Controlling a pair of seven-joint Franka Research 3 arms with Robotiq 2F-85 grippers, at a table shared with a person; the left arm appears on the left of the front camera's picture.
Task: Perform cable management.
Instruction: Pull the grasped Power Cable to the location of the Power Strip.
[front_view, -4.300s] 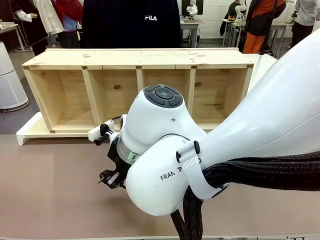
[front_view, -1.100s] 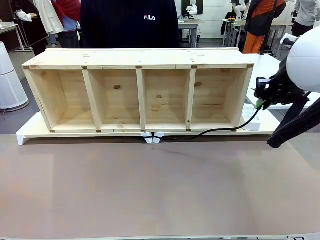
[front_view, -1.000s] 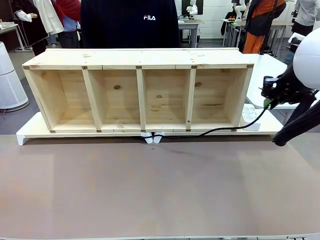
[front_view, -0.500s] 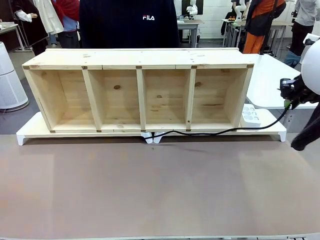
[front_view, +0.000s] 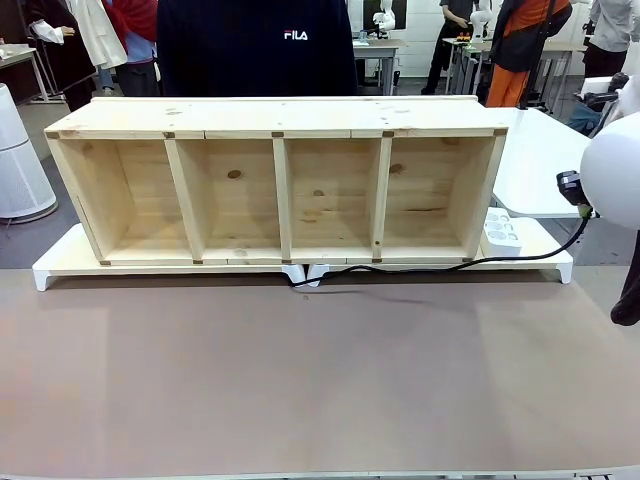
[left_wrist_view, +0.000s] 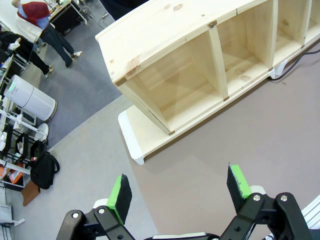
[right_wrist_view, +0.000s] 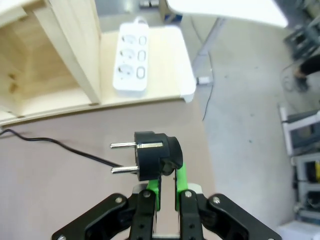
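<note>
Note the left jaws spread wide above the desk's (front_view: 300, 380) left end, nothing between the green pads (left_wrist_view: 120, 197). Follow the cable (front_view: 430, 265) from under the middle of the shelf (front_view: 280, 115), rightward along the shelf's front foot, past the strip (front_view: 502, 232), then up off the desk's right end to the right jaws. Clamped there on the plug (right_wrist_view: 152, 157), squeezed tight on its lower body, pins lying sideways, the strip well apart beyond. Expect a light, limp, glossy cord: likely to sag, drag along the desk and catch on the shelf's foot when pulled, and to slip through a loose pinch. Treat the plug as the one stiff, chunky part, so best gripped by its body, as now, never by the pins. For any second hold, pinch the cord squarely across its run near the shelf's middle, and avoid hard tugs or sharp kinks.
</note>
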